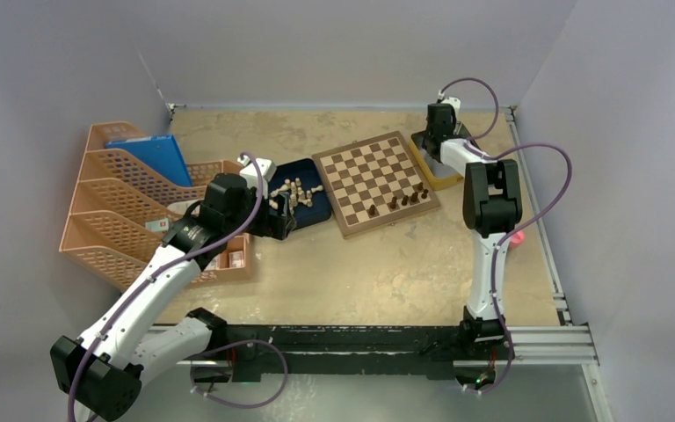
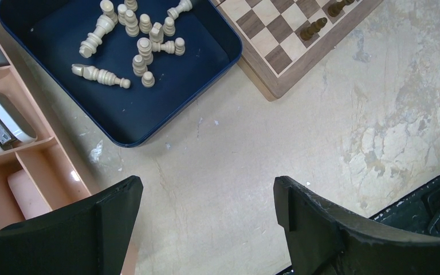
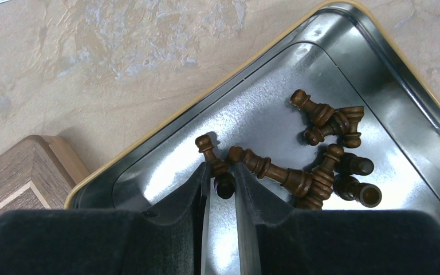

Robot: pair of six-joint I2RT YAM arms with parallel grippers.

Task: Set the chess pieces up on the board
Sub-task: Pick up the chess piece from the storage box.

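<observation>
Right wrist: right claw [image 3: 220, 172] narrow around a small dark-brown turned pawn [image 3: 212, 157] in the silver tin [image 3: 252, 114]; left claw [image 2: 206, 197] wide.

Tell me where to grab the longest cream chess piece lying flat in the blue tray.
Probably the slim mid-shaft of the longest cream chess piece, coming straight down from above with the jaws set across its length. It lies on its side on the floor of the blue tray, with bare floor along both long sides.
</observation>
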